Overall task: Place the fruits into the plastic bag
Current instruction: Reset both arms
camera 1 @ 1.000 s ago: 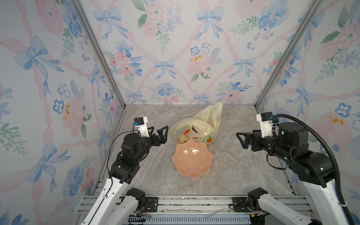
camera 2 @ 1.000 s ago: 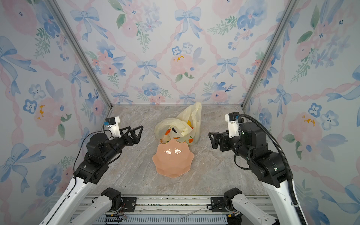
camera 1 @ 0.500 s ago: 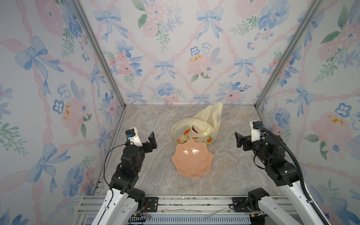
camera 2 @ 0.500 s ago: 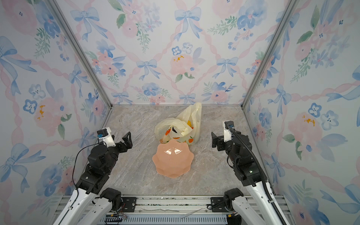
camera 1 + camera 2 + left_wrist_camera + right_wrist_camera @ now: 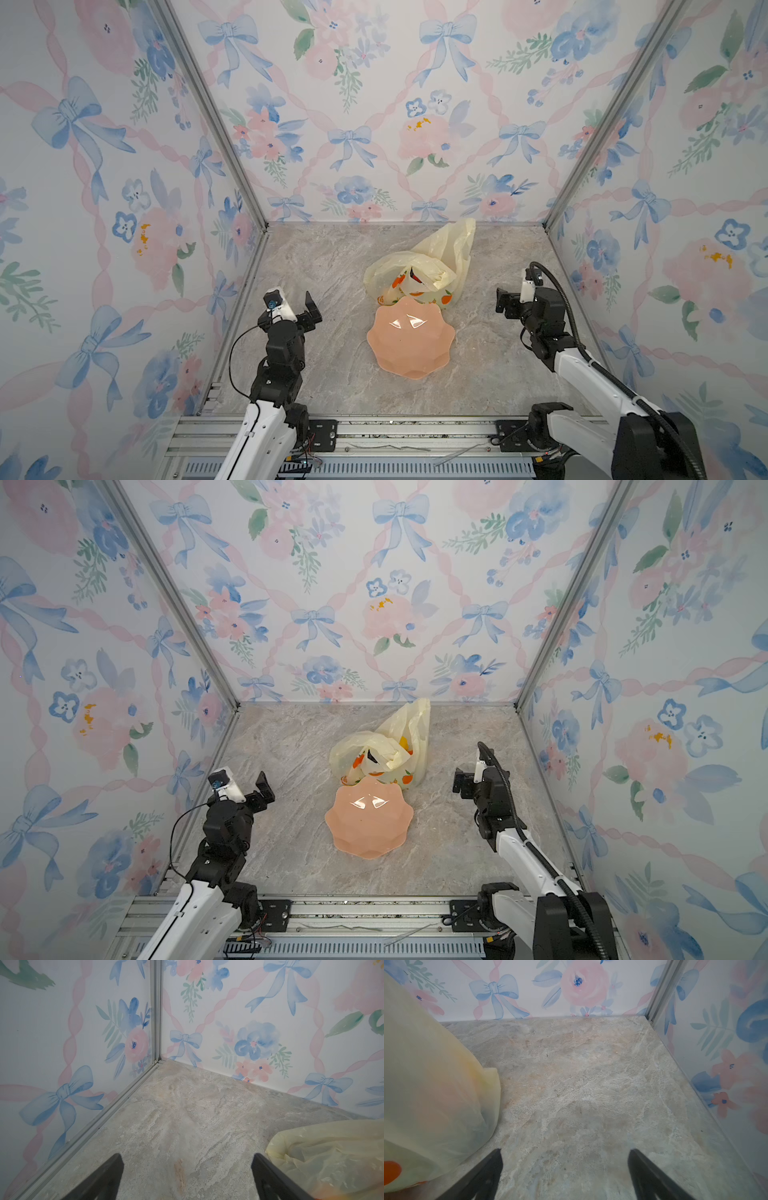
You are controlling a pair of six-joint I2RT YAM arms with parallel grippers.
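Left pincer (image 5: 188, 1159) has its jaws spread with nothing between them, and the right pincer (image 5: 565, 1153) is the same. Each hangs low over the desk (image 5: 332, 266), well apart from the pink bowl (image 5: 409, 349), one on either side of it. The plastic bag (image 5: 436, 266) sits touching the bowl's far rim, with one handle standing up beyond it. The bowl is bare and no loose fruit shows anywhere around it. Dark and yellow shapes in the bag's mouth are probably the fruits (image 5: 376, 757), though the crinkled film hides most of them.

Judged from this, the packing looks done and what is left is parking the arms. To do that well, keep both pincers wide and away from the bowl and the bag leaning on it. The film is thin and would snag on a fingertip, and a nudged bowl could tip the bag and spill it. Anything beyond the bowl and behind the bag cannot be seen.
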